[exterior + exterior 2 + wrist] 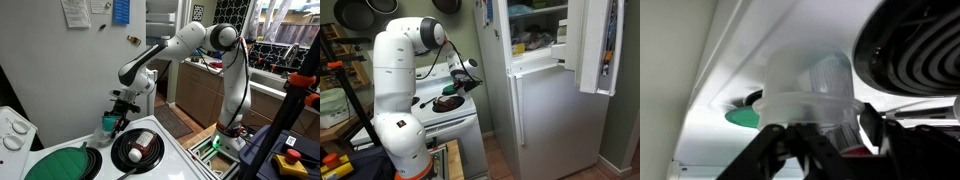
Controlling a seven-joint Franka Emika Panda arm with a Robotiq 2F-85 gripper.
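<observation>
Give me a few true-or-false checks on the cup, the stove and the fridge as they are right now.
1. The fingers are closed on a clear plastic cup. True.
2. The cup is standing on the floor. False: it is held up above the stove.
3. The upper fridge door is shut. False: it stands wide open and the shelves inside are visible.
4. A black burner has a red thing on it. True.
5. A green disc lies on the stove beside the burner. True.
</observation>
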